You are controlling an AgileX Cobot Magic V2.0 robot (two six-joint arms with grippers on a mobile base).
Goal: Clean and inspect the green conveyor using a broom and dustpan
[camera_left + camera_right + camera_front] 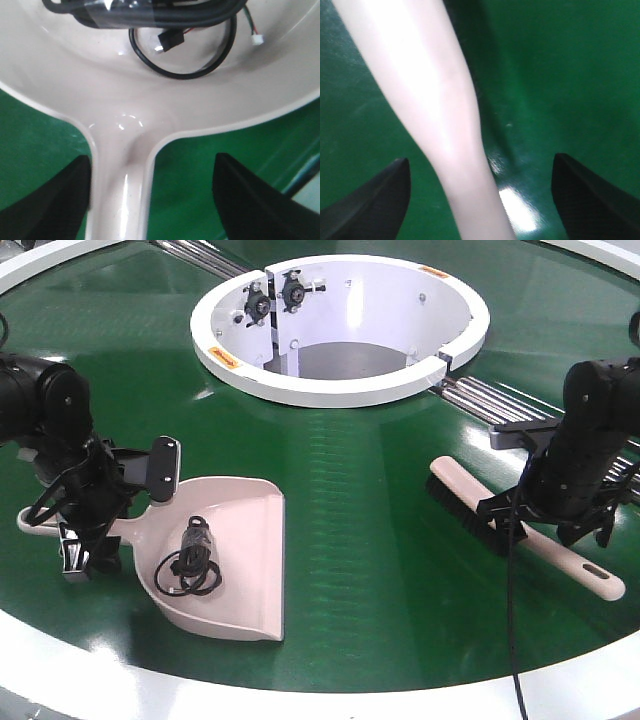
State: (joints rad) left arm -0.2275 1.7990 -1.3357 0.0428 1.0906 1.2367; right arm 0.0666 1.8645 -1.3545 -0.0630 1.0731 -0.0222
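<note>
The pale pink dustpan (235, 580) lies on the green conveyor (380, 500) at the front left, with a coiled black cable (190, 560) in its tray. My left gripper (88, 532) is open and straddles the dustpan's handle (117, 200). The left finger (50, 207) is right beside the handle; the other finger (250, 200) stands well apart. At the right lies the broom (470, 500), its dark bristles towards the hub. My right gripper (545, 523) is open over the broom handle (450, 140), a finger (370, 202) on each side with gaps.
The white round hub (330, 392) rises at the back centre, with steel rollers (485, 400) running from it to the right. The conveyor's white outer rim (300, 695) runs along the front. A small white connector (257, 40) on thin wires lies in the dustpan.
</note>
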